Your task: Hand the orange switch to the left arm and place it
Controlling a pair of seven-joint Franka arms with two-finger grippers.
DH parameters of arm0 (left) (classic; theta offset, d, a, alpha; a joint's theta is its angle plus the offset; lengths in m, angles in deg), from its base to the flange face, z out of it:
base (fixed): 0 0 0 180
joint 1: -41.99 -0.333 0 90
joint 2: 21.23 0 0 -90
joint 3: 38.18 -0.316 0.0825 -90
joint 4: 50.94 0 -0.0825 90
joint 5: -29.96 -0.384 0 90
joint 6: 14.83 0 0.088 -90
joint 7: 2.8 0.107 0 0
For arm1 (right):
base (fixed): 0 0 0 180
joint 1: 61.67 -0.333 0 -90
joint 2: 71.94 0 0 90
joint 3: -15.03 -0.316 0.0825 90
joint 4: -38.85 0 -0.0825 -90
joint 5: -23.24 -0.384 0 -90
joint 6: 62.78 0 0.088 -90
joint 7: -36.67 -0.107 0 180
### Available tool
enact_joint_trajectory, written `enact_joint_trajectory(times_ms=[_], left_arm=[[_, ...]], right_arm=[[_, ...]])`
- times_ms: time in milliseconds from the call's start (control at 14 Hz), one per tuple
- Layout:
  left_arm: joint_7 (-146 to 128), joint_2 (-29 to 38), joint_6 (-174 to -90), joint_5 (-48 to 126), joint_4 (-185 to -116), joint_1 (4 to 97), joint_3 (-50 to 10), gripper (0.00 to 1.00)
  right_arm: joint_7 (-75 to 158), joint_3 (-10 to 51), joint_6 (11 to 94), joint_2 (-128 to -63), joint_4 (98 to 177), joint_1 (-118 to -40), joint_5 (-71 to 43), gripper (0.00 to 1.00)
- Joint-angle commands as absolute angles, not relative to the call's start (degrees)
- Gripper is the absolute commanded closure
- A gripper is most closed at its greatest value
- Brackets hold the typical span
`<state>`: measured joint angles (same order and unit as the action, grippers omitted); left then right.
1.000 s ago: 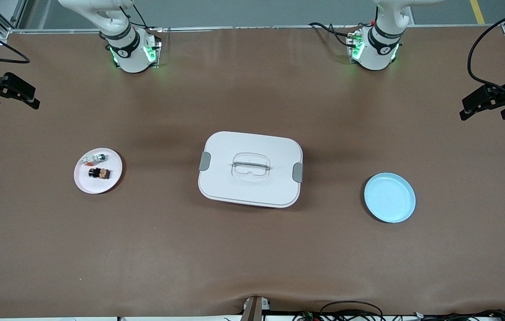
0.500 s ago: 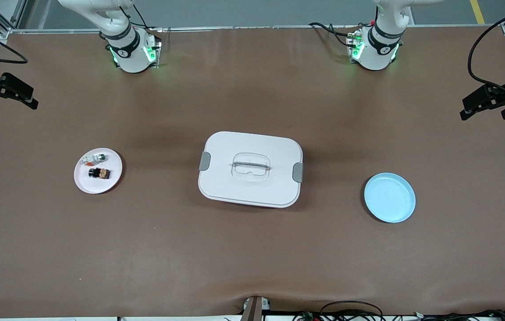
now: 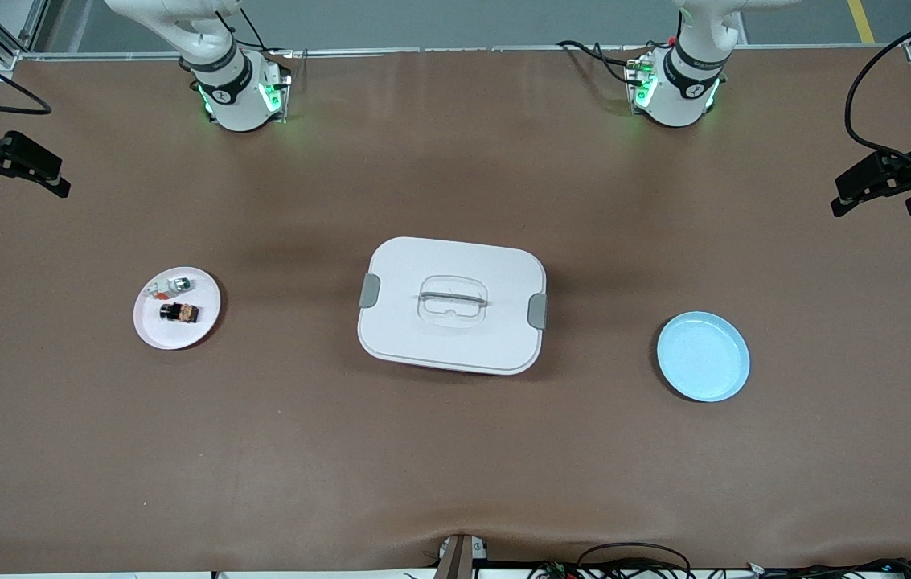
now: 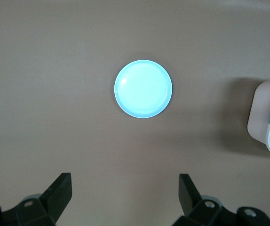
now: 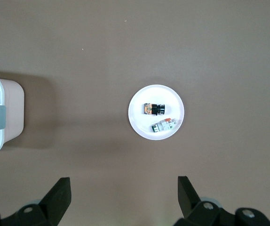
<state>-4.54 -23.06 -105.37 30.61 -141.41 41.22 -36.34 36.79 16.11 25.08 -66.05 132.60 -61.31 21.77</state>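
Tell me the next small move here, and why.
Probably bring the right gripper down over the white plate toward the orange switch. Both grippers are open and high near the table's ends, the left gripper holding nothing. The switch lies on that plate beside a white-and-silver part, at the right arm's end, with the box between it and the blue plate.

Large white rounded-rectangular plastic box (image 3: pixel 452 305) sits at mid-table. Small white round plate (image 3: pixel 151 330) lies toward the right arm's end; pale blue round plate (image 3: pixel 703 357) lies toward the left arm's end, slightly nearer the front camera than the box (both plates well apart from it). On the white plate: tiny black cylindrical switch with an orange band (image 3: pixel 178 312), and just beside it, farther from the camera, a small white-and-silver part (image 3: pixel 172 285).
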Motion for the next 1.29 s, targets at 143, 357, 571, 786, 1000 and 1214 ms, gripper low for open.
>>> enact_joint_trajectory(times_ms=[143,357,571,786,1000,1214], left_arm=[[-5.08,-22.55,-104.21,30.22,-139.97,41.47,-36.16,0.0],[-5.08,-22.55,-104.21,30.22,-139.97,41.38,-36.16,0.0],[-5.08,-22.55,-104.21,30.31,-139.97,41.38,-36.16,0.0],[-5.08,-22.55,-104.21,30.31,-139.97,41.38,-36.16,0.0],[-5.08,-22.55,-104.12,30.31,-139.97,41.38,-36.16,0.0],[-5.08,-22.55,-104.21,30.22,-139.97,41.38,-36.16,0.0]], right_arm=[[35.18,15.82,25.46,-64.65,133.59,-61.49,20.95,0.0],[34.3,15.73,25.64,-64.74,133.59,-61.49,20.78,0.0],[32.38,15.65,25.38,-64.74,133.68,-61.93,20.78,0.0],[32.28,15.56,25.55,-64.74,133.59,-62.64,20.86,0.0],[32.28,15.64,25.55,-64.74,133.59,-62.64,20.86,0.0],[33.16,15.64,25.46,-64.74,133.68,-62.55,21.21,0.0]])
